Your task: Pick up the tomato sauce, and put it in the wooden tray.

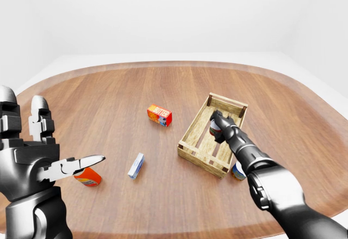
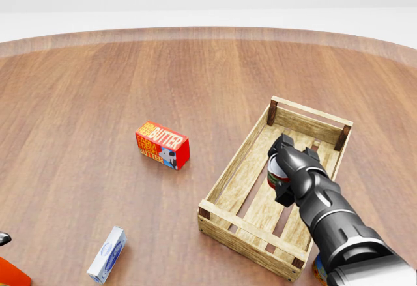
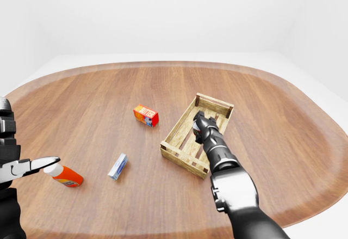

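1. The right hand (image 2: 285, 169) reaches into the wooden tray (image 2: 236, 163), and its dark fingers are closed round the tomato sauce (image 2: 276, 172), a small can with a red, white and green label.
2. In the head view the can sits low inside the tray over the slatted floor, near the middle of its length and width. Whether the can's base touches the slats cannot be told, since the hand covers most of it.
3. The head view shows only the right forearm. The left hand (image 1: 38, 157) appears in both eye views, raised at the lower left with its fingers spread and holding nothing.
4. The butter box (image 2: 162, 144) lies on the wooden table (image 2: 130, 77) to the left of the tray, well apart from it.
5. A small blue-and-white carton (image 2: 107, 255) lies nearer the bottom edge of the head view.
6. The orange bottle (image 3: 64, 176) with a white cap is cut off at the lower-left corner of the head view, while the right-eye view shows it whole, lying on its side.
7. Another can (image 1: 237, 170) stands just outside the tray's near corner, clearest in the left-eye view and mostly hidden by the arm in the head view.
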{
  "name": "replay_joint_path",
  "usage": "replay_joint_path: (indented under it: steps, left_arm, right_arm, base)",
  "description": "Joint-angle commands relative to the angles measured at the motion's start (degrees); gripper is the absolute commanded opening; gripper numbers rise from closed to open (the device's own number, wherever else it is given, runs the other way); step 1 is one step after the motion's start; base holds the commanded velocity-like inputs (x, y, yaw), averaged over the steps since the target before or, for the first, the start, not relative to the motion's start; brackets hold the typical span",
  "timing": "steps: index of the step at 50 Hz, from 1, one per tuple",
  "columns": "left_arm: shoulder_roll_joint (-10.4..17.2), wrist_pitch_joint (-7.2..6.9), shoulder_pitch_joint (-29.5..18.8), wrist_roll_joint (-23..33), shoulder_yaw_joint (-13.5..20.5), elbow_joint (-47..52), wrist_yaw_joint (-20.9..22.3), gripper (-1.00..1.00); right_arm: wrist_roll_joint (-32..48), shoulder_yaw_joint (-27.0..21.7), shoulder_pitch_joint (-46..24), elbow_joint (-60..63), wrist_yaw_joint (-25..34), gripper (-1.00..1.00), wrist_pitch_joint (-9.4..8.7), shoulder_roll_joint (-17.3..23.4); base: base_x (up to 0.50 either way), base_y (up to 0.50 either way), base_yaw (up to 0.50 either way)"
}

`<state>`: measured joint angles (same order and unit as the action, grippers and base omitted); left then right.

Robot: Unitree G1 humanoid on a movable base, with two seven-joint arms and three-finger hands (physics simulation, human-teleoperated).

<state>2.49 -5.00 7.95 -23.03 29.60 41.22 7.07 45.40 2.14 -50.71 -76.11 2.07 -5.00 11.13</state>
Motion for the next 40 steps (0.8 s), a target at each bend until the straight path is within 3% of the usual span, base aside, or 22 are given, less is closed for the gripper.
replay_joint_path:
  steps: [1,20,22,23,40]
  left_arm:
    - [-0.05,0.0,0.03,0.1,-0.08,0.07,-0.01,0.98]
    - [-0.29,0.0,0.32,-0.12,0.28,0.63,0.24,0.98]
    - [-0.34,0.0,0.4,-0.11,0.25,0.72,0.25,0.98]
    - [-0.39,0.0,0.49,-0.12,0.23,0.84,0.3,0.98]
    - [-0.27,0.0,0.27,-0.36,0.65,0.8,0.28,0.98]
  right_arm:
    - [1.92,-0.32,0.34,-0.01,-0.47,-1.0,0.0,-0.55]
    - [1.39,-0.7,1.86,-0.4,-1.47,-1.0,0.0,-0.19]
    - [1.11,-0.89,1.82,-0.4,-1.2,0.47,0.0,-0.12]
    - [0.94,-1.04,1.77,-0.38,-1.63,1.0,0.0,-0.07]
    - [-0.12,-1.36,2.22,-0.37,-1.98,1.0,0.0,0.72]
  base:
    - [0.0,0.0,0.0]
    - [0.0,0.0,0.0]
    - [0.0,0.0,0.0]
    - [0.0,0.0,0.0]
    - [0.0,0.0,0.0]
